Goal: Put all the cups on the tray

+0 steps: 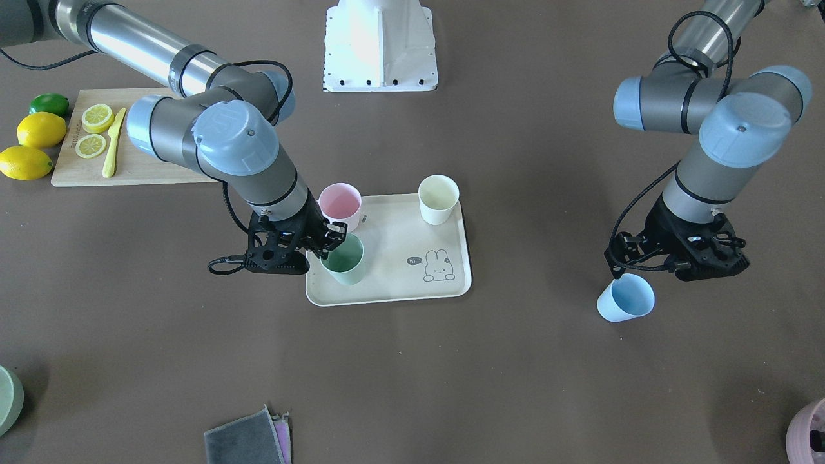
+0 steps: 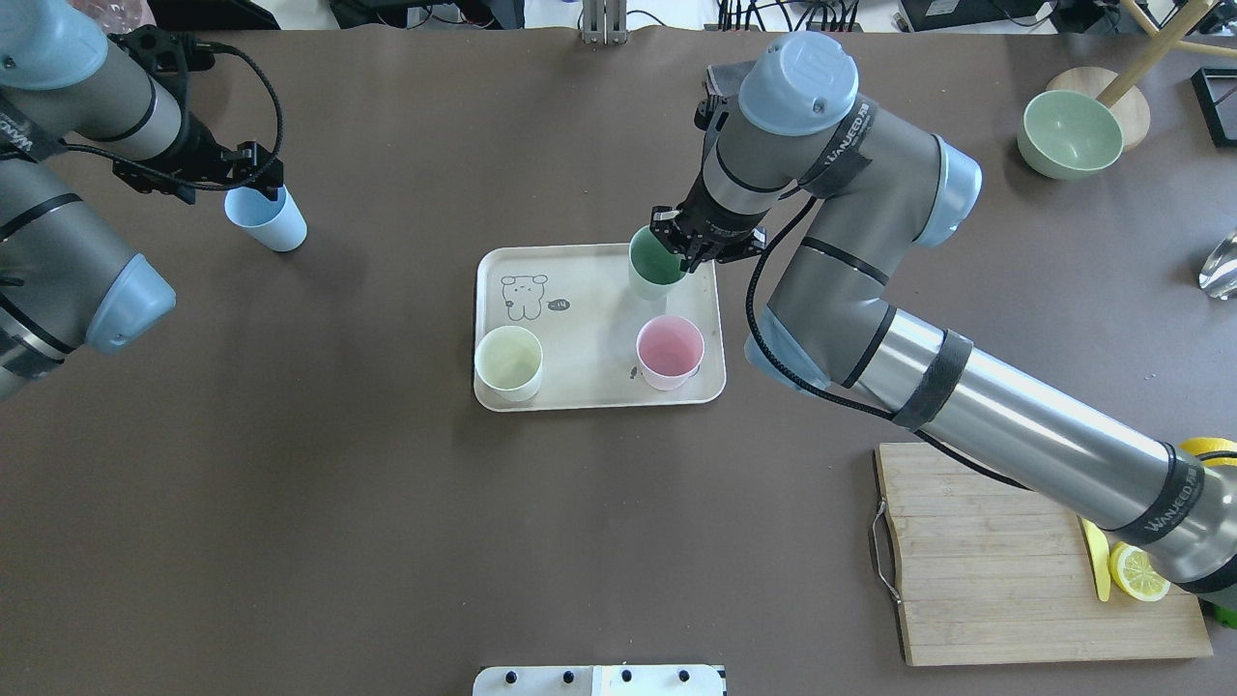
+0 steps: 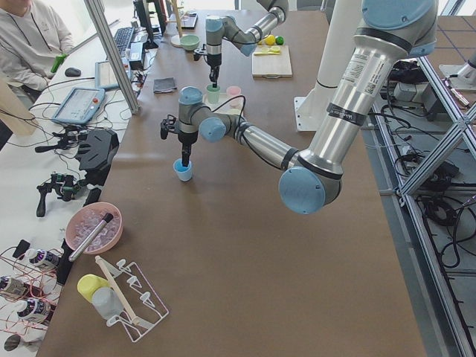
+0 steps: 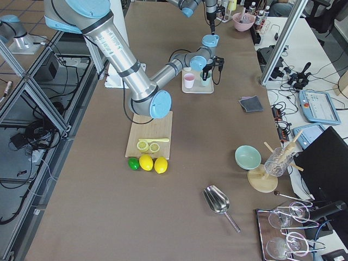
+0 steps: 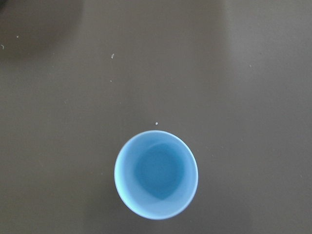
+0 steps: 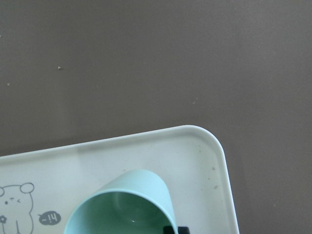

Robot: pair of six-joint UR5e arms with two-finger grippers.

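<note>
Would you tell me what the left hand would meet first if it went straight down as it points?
Most likely the blue cup, upright on the table right under the left hand; the gap is unclear.

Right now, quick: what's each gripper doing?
Left gripper: cannot tell; it is above the blue cup, fingers not visible.
Right gripper: closed on the rim of the green cup, over the tray.
</note>
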